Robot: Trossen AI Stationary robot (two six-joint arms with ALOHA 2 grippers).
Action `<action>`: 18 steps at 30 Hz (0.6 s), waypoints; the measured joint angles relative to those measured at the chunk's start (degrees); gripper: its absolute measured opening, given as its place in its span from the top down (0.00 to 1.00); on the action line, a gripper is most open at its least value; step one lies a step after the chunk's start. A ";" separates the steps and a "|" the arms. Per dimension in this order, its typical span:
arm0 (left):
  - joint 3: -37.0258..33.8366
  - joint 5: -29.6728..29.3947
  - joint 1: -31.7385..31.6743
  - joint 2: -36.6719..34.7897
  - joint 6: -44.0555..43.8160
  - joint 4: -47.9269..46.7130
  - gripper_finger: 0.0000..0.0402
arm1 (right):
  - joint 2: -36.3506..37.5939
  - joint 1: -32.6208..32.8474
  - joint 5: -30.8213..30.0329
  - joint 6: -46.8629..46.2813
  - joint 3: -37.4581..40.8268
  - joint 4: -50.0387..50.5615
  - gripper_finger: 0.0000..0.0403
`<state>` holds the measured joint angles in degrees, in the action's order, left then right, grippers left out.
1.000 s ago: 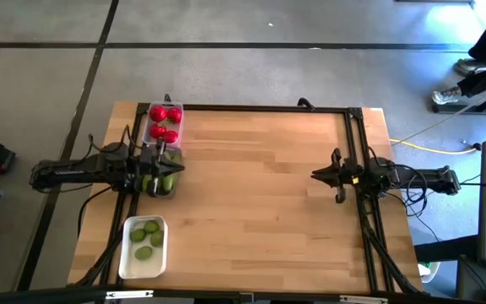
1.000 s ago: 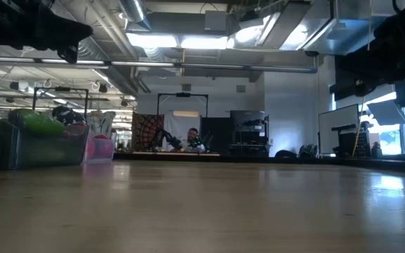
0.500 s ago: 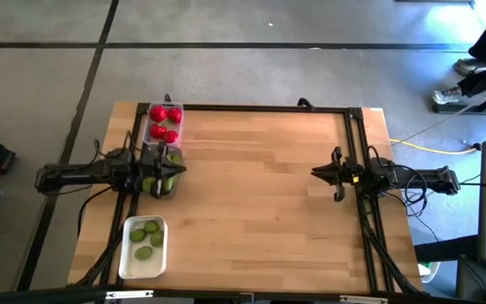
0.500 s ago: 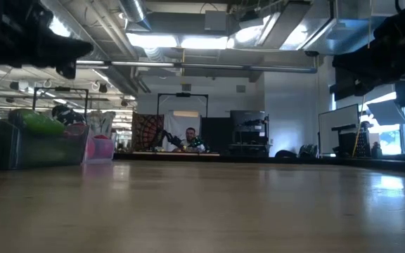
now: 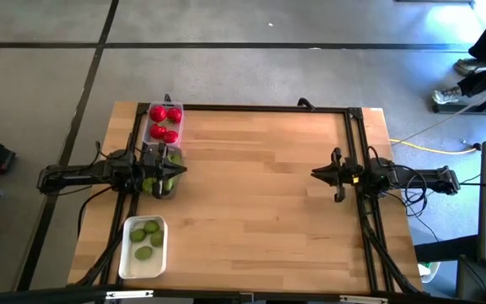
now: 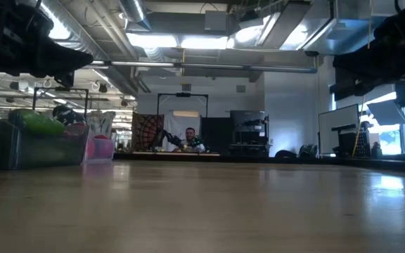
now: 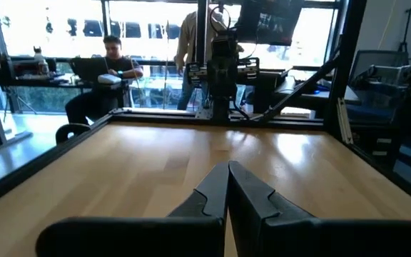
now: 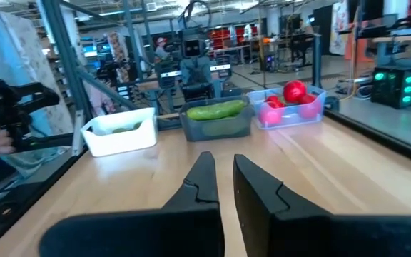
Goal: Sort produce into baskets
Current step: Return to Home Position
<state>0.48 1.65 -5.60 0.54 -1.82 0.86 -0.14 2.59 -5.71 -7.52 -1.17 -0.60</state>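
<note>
Three bins stand along the table's left edge. A clear bin (image 5: 164,124) at the far end holds red tomatoes (image 8: 294,91). A clear middle bin (image 5: 160,179) holds green cucumbers (image 8: 215,110). A white bin (image 5: 144,246) at the near end holds green limes (image 5: 145,236). My left gripper (image 5: 178,169) is shut and empty above the middle bin; its fingertips meet in the left wrist view (image 7: 227,175). My right gripper (image 5: 315,175) hovers over the table's right part, empty, with a narrow gap between its fingers (image 8: 223,168).
Bare wood spans the table's middle (image 5: 256,194) between the two arms. A black frame rail (image 5: 260,108) runs along the far edge and down the sides. People sit at desks in the room beyond the table (image 6: 190,139).
My left arm has sunk a little above the middle bin, and its gripper has stayed shut.
</note>
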 joint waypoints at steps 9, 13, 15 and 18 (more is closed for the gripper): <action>0.02 0.00 0.01 0.04 -1.18 -0.09 0.99 | -0.02 0.02 2.38 -0.09 0.02 0.29 0.95; 0.02 0.00 0.00 0.04 -1.18 -0.11 0.99 | -0.02 0.00 2.49 -0.09 0.04 0.29 0.95; 0.02 0.00 -0.01 0.04 -1.18 -0.13 0.99 | -0.02 0.02 2.55 -0.09 0.04 0.29 0.95; 0.02 0.00 0.00 0.04 -1.18 -0.13 0.99 | -0.02 0.00 2.69 -0.09 0.07 0.29 0.95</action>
<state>0.49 1.65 -5.60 0.58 -3.01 0.73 -0.16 2.59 -3.03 -7.62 -1.10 -0.32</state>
